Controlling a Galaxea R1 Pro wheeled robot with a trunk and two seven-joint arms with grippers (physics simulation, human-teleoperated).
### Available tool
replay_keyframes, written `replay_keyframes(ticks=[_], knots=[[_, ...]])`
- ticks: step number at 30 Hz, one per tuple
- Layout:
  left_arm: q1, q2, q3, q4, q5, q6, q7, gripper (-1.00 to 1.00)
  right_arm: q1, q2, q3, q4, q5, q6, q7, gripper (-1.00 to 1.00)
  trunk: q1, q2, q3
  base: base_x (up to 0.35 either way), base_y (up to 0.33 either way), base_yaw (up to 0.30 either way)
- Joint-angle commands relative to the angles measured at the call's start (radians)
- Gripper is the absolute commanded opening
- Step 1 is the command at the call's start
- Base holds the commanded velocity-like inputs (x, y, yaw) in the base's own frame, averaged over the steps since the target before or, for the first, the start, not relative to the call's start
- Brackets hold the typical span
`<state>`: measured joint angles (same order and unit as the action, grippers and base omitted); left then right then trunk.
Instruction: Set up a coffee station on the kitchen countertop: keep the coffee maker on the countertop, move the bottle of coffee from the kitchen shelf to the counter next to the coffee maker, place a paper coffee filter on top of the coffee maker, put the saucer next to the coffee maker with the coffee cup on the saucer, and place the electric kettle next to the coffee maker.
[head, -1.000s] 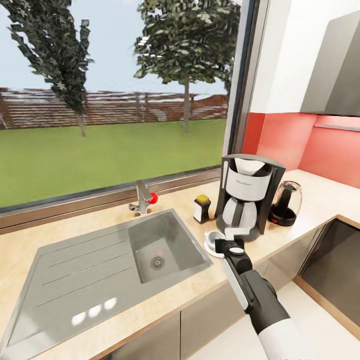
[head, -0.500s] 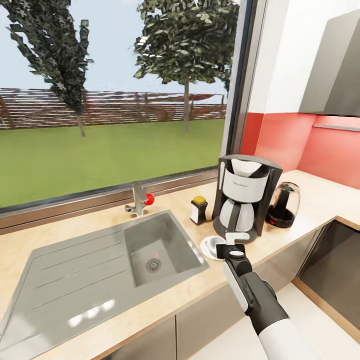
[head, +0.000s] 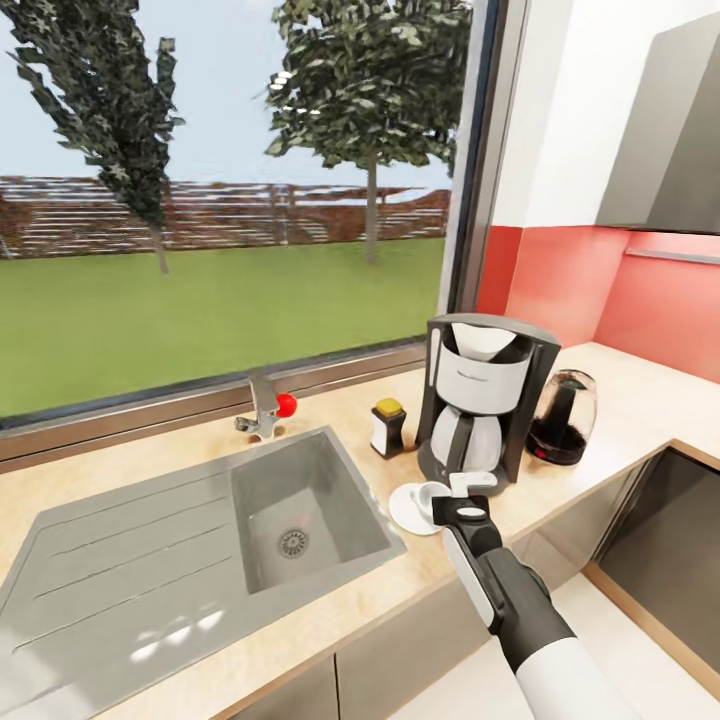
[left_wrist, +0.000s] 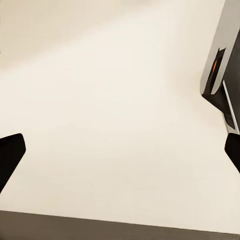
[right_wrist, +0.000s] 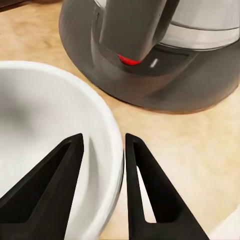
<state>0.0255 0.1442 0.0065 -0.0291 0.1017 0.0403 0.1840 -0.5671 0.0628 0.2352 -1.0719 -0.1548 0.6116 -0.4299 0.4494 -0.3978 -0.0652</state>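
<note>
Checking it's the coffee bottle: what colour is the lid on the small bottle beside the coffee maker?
Yellow; the lid tops a white-and-black bottle, clearest in the head view.

The head camera looks down from above over the countertop (head: 620, 400), facing the window (head: 230, 180). The right wrist camera sits very close to the cup (right_wrist: 55, 150) and coffee maker (right_wrist: 150, 55), both shared with the head view. The left wrist camera faces a pale surface (left_wrist: 110, 110).

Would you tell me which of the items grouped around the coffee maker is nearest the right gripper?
The white coffee cup on its saucer: the right gripper straddles its rim. The yellow-capped bottle and dark kettle stand farther off.
</note>
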Motion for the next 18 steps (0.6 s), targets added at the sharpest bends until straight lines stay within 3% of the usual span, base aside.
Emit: replay_keyframes(ticks=[1, 9, 18], knots=[[0.001, 0.000, 0.000, -0.003, 0.010, 0.004, 0.002, 1.00, -0.001, 0.000, 0.002, 0.000, -0.010, 0.002, -0.009, -1.00, 0.001, -0.002, -0.002, 0.033, 0.017, 0.000], [0.001, 0.000, 0.000, -0.003, 0.010, 0.004, 0.002, 1.00, -0.001, 0.000, 0.004, 0.003, -0.011, 0.001, -0.009, -1.00, 0.001, -0.002, -0.002, 0.005, 0.003, 0.000], [0.001, 0.001, 0.000, -0.003, 0.010, 0.004, 0.002, 1.00, -0.001, 0.000, 0.004, 0.003, -0.011, 0.000, -0.009, -1.00, 0.001, -0.002, -0.002, 0.000, 0.093, 0.000]])
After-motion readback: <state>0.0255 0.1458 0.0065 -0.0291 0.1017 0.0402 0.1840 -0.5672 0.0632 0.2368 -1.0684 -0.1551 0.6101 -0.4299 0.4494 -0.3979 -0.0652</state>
